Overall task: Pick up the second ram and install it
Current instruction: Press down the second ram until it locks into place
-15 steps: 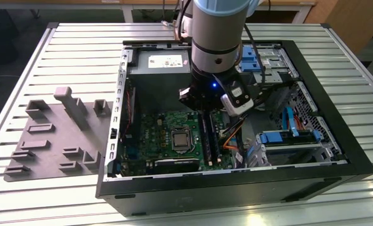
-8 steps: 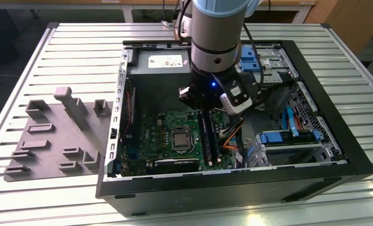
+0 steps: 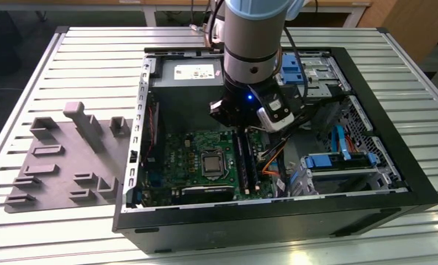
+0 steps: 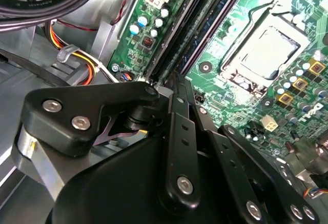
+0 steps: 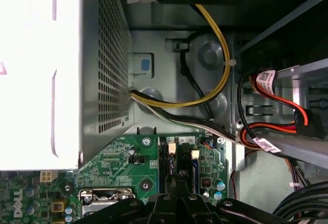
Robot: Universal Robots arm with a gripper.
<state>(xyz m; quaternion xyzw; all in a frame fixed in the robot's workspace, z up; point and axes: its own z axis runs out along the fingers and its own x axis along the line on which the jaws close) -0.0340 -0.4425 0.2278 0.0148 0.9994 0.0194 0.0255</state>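
Several cables (image 5: 215, 75) flank the claw (image 4: 177, 83), closed over the motherboard (image 4: 246, 8) slots

Even, fairly bright room light falls on the slatted table (image 3: 86, 61) in the exterior view, while the inside of the computer case (image 3: 395, 187) sits in softer shadow. In the first wrist view the power-supply box (image 5: 41, 70) is blown out to near white by glare, perhaps from a lamp on the arm. In the second wrist view the gripper's (image 4: 174, 88) black linkage is close and slightly soft, and the motherboard (image 4: 287, 44) looks hazy and washed.
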